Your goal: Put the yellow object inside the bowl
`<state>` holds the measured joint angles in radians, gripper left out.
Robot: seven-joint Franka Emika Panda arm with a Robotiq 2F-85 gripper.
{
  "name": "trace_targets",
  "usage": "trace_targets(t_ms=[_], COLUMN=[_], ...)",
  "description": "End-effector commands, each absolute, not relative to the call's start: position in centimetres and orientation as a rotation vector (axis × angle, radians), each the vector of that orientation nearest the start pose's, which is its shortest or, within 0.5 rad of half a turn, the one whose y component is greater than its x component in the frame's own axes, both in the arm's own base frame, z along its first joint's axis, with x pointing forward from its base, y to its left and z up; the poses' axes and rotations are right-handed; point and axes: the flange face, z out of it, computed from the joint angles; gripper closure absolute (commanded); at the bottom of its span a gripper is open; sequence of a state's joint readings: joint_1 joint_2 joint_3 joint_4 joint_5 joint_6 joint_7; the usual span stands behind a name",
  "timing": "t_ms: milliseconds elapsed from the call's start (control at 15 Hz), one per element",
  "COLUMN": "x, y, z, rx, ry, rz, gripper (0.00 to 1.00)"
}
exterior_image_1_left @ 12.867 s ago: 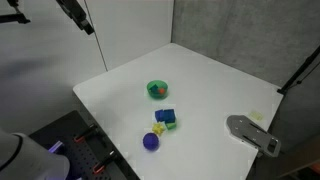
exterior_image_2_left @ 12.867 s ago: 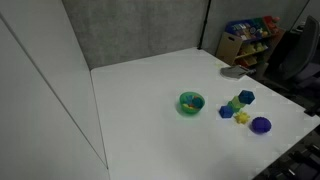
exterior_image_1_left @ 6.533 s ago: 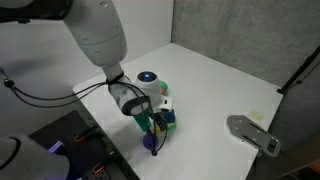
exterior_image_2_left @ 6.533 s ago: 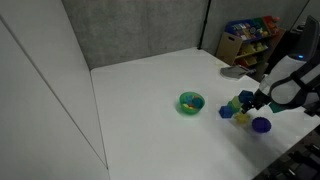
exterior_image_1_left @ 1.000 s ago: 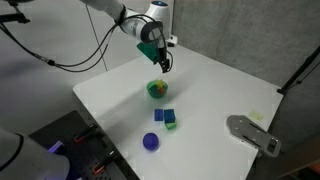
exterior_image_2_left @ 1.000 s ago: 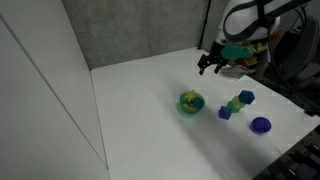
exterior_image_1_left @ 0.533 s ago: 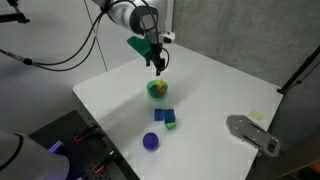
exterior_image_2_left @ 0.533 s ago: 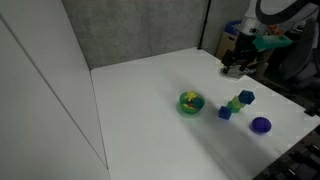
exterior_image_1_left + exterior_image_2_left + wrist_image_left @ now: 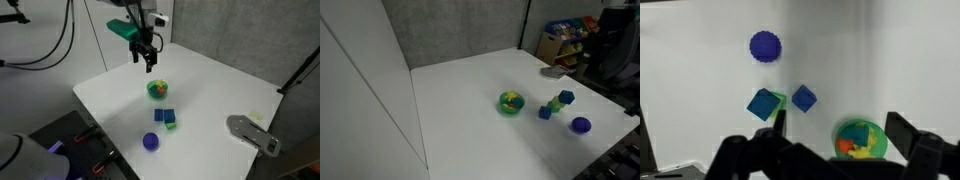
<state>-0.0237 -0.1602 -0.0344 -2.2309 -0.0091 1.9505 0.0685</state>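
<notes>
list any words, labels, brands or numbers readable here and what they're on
None can be read.
The green bowl, the blocks and the purple ball show no print.
The colourful packages in the background of an exterior view are too small and blurred to tell.

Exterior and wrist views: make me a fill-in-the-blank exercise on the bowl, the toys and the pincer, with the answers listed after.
1. The bowl is bright ____.
2. The yellow object lies ____ the bowl.
3. The ball is coloured ____.
4. The pincer hangs open above the table and holds ____.

Missing words: green; inside; purple; nothing.
</notes>
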Motion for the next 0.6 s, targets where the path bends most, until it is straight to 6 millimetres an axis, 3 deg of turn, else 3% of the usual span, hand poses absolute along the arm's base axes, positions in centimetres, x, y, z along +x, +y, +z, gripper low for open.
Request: trace_targets(t_ms=[0,267,467,533], x=[44.8,42.7,41.9,42.6], y=[-3.7,-3.7,-3.8,-3.5], z=[48.6,52.7,53.5,53.0], rx=[-3.176,-3.188,-3.181,-3.169], ry=[0.198,0.204,0.206,0.195], rz=[0.152,0.093,0.074,0.071], gripper=[0.0,0.0,0.0,0.0])
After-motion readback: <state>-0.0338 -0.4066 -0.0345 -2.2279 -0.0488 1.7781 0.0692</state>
